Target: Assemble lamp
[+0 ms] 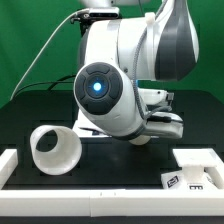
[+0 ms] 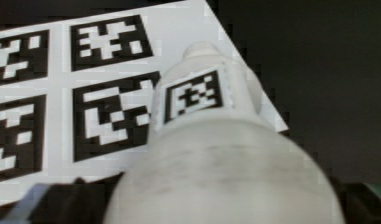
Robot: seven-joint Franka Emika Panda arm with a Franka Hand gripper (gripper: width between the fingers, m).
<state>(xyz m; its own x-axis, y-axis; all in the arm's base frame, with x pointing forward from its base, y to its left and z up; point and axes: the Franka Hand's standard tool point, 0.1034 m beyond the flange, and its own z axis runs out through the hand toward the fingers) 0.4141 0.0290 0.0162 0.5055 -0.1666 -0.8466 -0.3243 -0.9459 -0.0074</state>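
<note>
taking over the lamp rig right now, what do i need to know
Gripper: close around the bulb; its fingers barely show, so I cannot tell if it is clamped.
Bulb: over the marker board.
Shade: on its side on the table, at the exterior view's left.
Base: flat on the table at the exterior view's right, with no part on it where visible.
Done: no parts joined.
Left: bulb into base, then shade on top.
</note>
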